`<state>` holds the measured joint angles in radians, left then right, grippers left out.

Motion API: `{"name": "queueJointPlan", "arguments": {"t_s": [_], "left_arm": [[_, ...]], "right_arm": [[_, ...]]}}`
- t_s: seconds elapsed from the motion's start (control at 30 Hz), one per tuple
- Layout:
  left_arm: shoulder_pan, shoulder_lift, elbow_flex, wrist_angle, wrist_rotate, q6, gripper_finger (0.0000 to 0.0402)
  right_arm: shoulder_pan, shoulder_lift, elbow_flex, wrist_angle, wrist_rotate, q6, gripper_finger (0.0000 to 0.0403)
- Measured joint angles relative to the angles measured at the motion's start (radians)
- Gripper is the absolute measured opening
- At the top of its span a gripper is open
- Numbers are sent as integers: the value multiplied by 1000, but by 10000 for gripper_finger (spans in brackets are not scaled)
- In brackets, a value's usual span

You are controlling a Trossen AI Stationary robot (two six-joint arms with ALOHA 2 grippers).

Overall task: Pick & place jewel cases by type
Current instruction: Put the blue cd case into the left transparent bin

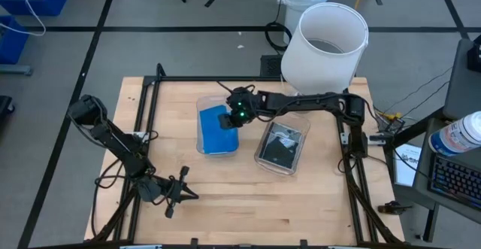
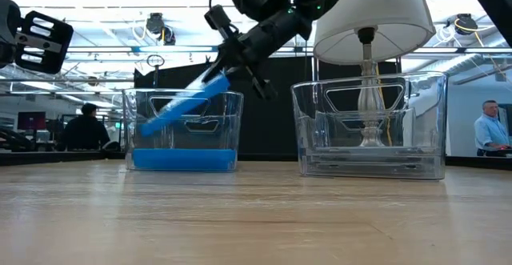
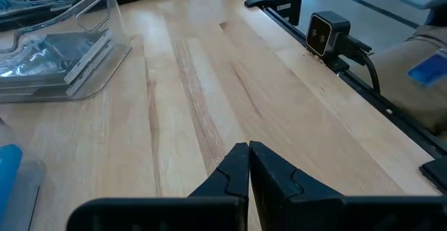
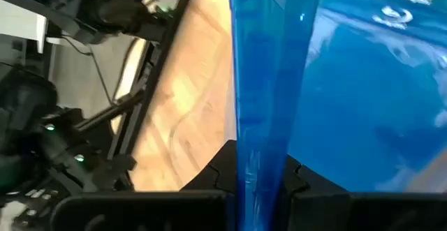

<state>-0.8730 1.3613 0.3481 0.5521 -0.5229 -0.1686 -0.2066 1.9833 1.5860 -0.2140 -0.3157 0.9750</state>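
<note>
My right gripper (image 1: pixel 239 113) reaches from the table's right side over the left clear bin (image 1: pixel 203 106) and is shut on a bright blue jewel case (image 2: pixel 182 103). The case slants down into that bin, above the blue cases (image 2: pixel 184 159) stacked flat on its floor. The right clear bin (image 1: pixel 282 145) holds clear/dark grey square cases (image 2: pixel 372 166) lying flat on its bottom. My left gripper (image 1: pixel 176 192) waits shut near the table's near left corner, over bare wood (image 3: pixel 248 168). My right gripper (image 4: pixel 258 182) pinches the blue case between its two fingers at its upper end (image 2: pixel 218 82). The fingers (image 2: pixel 240 53) slant down from above and from the table's right. The case's thin edge (image 4: pixel 269 84) runs straight out from the fingers. It hangs tilted, its lower end (image 2: pixel 150 126) clear of the stack.
A lamp with a large white shade (image 1: pixel 325 46) stands near the table's far right corner, looming behind the right bin. A small camera (image 3: pixel 328 34) sits on the table's edge rail. Bare wood (image 1: pixel 248 196) stretches along the near half of the table. People show in the room beyond.
</note>
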Motion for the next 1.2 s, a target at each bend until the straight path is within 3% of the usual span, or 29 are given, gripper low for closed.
{"name": "queueJointPlan", "arguments": {"t_s": [0.27,0.4,0.73,0.93,1.2], "left_arm": [[0,0,0,4,0,-12,21],[0,0,0,4,1,-22,21],[0,0,0,5,1,-24,21],[0,0,0,6,1,-25,21],[0,0,0,6,1,-26,21]], "right_arm": [[-8,0,0,15,5,14,19],[-10,0,-22,19,78,31,20],[-15,-1,-42,24,57,-41,29],[-14,-1,-42,22,72,-51,69],[-14,-1,-42,18,76,-81,157]]}}
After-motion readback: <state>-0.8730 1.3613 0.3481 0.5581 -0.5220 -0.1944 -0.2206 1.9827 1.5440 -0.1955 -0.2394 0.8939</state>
